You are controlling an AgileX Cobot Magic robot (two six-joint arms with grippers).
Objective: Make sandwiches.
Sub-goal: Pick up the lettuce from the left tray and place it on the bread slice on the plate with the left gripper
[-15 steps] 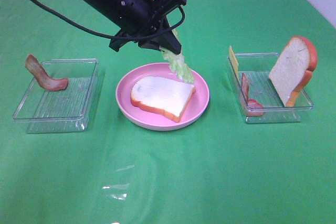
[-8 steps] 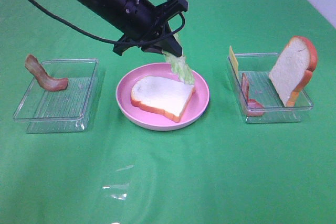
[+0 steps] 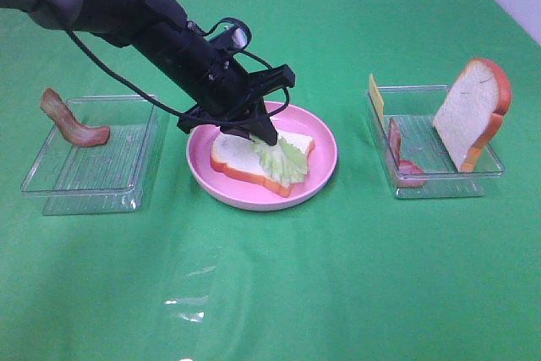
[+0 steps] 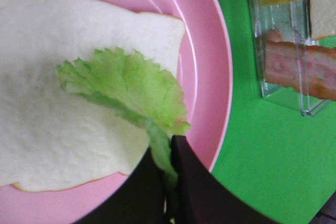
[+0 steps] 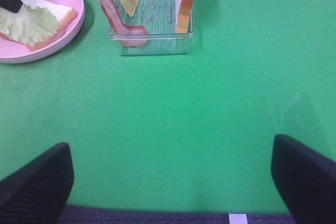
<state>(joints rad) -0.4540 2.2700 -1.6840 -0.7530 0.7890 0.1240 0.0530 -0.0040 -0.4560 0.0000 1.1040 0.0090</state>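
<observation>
A white bread slice with an orange crust lies flat on the round pink plate. A pale green lettuce leaf rests on top of it. My left gripper is low over the plate, shut on the leaf's stem. In the left wrist view the lettuce spreads over the bread, with its stem pinched between the dark fingertips. My right gripper hangs open over bare green cloth, well short of the tray, and does not show in the exterior high view.
The clear right tray holds an upright bread slice, a cheese slice and a bacon strip. The clear left tray holds one bacon strip. Green cloth covers the table.
My left gripper has come down and towards the plate with the lettuce. The leaf hung in the air before and now lies on the bread.
</observation>
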